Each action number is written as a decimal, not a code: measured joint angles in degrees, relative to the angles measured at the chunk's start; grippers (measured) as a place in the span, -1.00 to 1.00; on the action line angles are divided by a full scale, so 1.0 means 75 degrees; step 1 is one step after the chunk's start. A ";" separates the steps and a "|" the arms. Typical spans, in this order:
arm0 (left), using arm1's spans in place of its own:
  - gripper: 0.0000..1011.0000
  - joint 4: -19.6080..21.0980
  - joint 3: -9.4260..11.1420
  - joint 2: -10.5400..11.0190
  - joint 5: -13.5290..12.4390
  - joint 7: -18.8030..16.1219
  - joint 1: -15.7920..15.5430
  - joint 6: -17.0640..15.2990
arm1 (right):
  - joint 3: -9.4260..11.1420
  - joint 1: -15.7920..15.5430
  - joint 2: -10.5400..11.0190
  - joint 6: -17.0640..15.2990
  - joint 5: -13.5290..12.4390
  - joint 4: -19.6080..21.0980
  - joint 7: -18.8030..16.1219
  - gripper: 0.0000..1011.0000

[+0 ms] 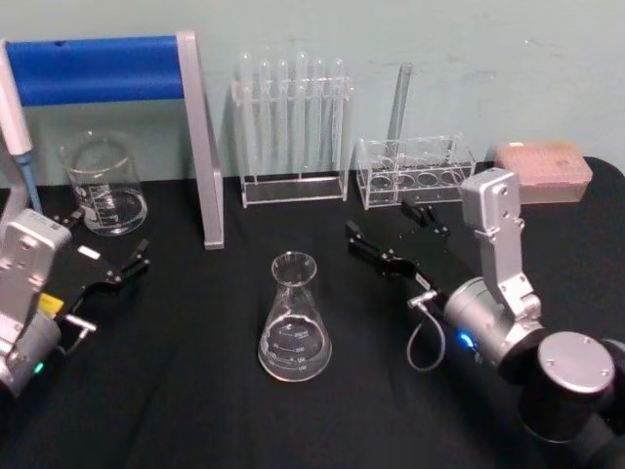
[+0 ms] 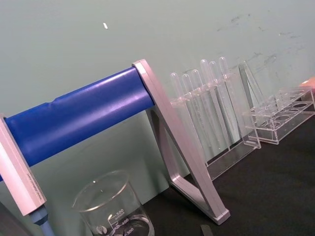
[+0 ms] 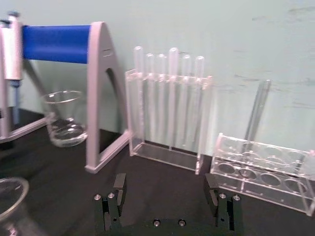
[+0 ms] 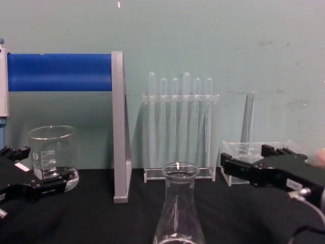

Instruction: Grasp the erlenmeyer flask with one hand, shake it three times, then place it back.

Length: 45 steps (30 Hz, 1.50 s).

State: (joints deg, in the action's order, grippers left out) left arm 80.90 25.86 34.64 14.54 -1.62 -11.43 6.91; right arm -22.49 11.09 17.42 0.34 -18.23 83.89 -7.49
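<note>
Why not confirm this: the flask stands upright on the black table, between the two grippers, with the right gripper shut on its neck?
One thing is wrong. The right gripper is not on the flask; it hangs open beside it, apart from the glass, as the head view shows. The rest holds: the flask stands upright on the table, between it and the left gripper.

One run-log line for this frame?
flask: upright on table, untouched | right gripper: open, right of flask, apart | left gripper: open, near beaker
</note>
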 joint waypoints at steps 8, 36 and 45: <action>0.98 0.0000 0.0000 0.0000 0.0001 0.0000 0.0000 0.0000 | -0.0102 0.0224 -0.0519 0.0464 0.0802 -0.0786 0.0668 0.98; 0.98 0.0000 0.0000 0.0000 0.0001 0.0000 0.0000 0.0000 | -0.0134 0.0327 -0.0678 0.0476 0.1328 -0.1164 0.0808 0.98; 0.98 0.0000 0.0000 0.0000 0.0000 0.0000 0.0000 0.0000 | -0.0140 0.0327 -0.0672 0.0473 0.1315 -0.1158 0.0804 0.98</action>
State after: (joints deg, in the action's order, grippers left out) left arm 80.90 25.86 34.64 14.55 -1.62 -11.43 6.91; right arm -23.54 13.55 12.38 3.89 -8.37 75.21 -1.45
